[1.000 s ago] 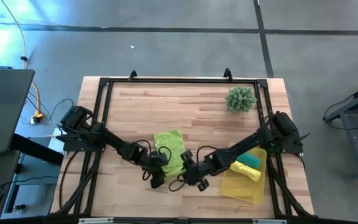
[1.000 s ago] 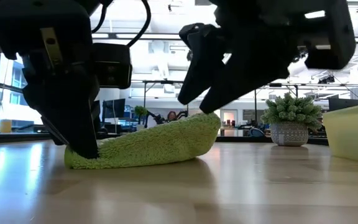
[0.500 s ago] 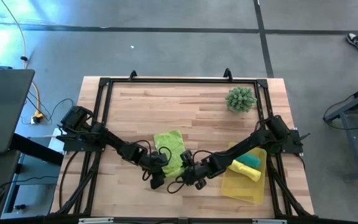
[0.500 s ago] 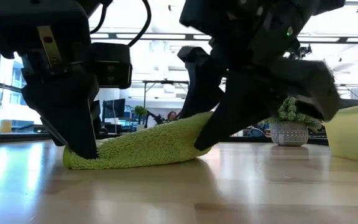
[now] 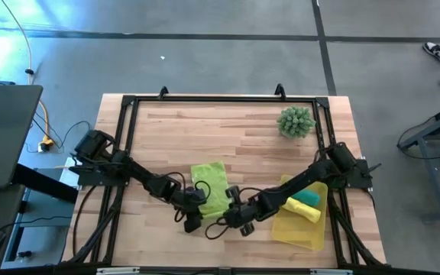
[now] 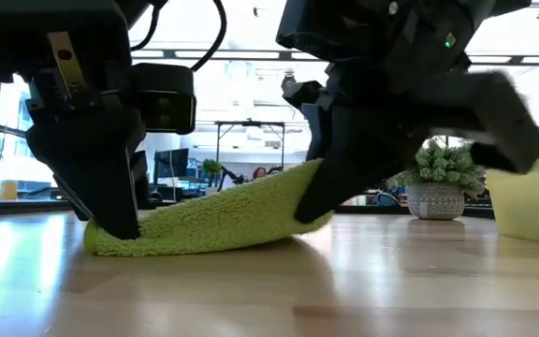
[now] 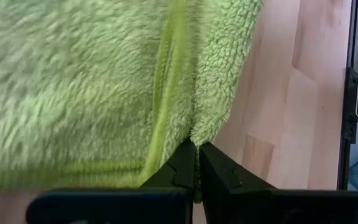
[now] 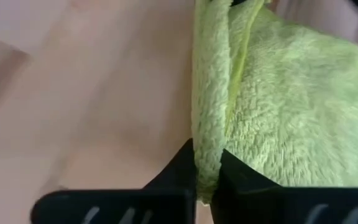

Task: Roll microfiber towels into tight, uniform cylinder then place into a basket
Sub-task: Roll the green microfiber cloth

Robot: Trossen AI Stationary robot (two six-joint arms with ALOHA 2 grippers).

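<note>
High view: both hands pinch lime towel [image 5: 211, 186] edge.

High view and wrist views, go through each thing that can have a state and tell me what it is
Lime green towel: folded flat, unrolled, near edge pinched at both corners.
Left end effector: shut on the lime green towel.
Right end effector: shut on the lime green towel.
Yellow towel: rolled, in basket.
Teal towel: rolled, in basket.
Basket: holds two rolls.
</note>
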